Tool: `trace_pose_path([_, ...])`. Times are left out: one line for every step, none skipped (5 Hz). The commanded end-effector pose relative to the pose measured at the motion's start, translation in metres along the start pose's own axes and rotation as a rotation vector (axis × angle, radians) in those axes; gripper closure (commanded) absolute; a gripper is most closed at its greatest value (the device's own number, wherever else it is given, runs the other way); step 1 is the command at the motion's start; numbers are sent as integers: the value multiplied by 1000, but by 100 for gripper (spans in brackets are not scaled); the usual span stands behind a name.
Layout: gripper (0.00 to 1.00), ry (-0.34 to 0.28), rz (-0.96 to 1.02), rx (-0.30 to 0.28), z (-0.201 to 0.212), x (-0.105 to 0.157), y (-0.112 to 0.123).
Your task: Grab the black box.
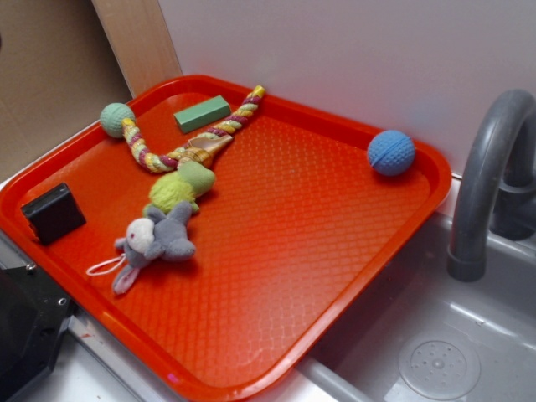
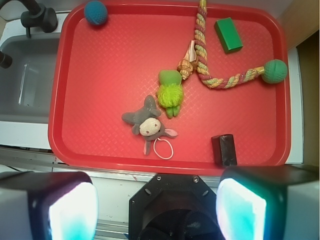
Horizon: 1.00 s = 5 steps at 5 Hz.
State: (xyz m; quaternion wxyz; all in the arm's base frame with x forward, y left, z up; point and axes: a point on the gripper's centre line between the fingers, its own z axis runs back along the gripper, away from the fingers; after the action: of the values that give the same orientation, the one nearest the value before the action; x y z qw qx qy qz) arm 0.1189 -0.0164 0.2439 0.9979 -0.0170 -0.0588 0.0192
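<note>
The black box (image 1: pixel 53 213) is a small matte black block lying at the left edge of the red tray (image 1: pixel 335 276). In the wrist view the black box (image 2: pixel 224 149) lies near the tray's (image 2: pixel 100 75) near rim, right of centre, just above my right finger. My gripper (image 2: pixel 157 207) is high above the near side of the tray, open wide and empty. Its two fingers (image 2: pixel 70 210) show as bright blurred pads at the bottom left and bottom right. The gripper is not seen in the exterior view.
On the tray lie a grey stuffed mouse (image 2: pixel 147 124), a green fuzzy toy (image 2: pixel 171 94), a rope toy with a green ball end (image 2: pixel 274 71), a green rectangular block (image 2: pixel 228 34) and a blue ball (image 2: pixel 95 12). A grey sink (image 1: pixel 452 343) with a faucet (image 1: pixel 490 167) adjoins the tray. A black bulky robot part with screws (image 2: pixel 172 200) sits below.
</note>
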Motion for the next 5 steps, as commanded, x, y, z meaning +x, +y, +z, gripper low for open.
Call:
trace_pose_path([0, 0, 0, 0, 0, 0, 0])
trace_pose_path([0, -13, 30, 33, -21, -4, 36])
trace_pose_path([0, -18, 9, 30, -55, -7, 66])
trace_pose_path([0, -34, -50, -11, -101, -3, 92])
trace_pose_path([0, 5, -57, -31, -135, -2, 94])
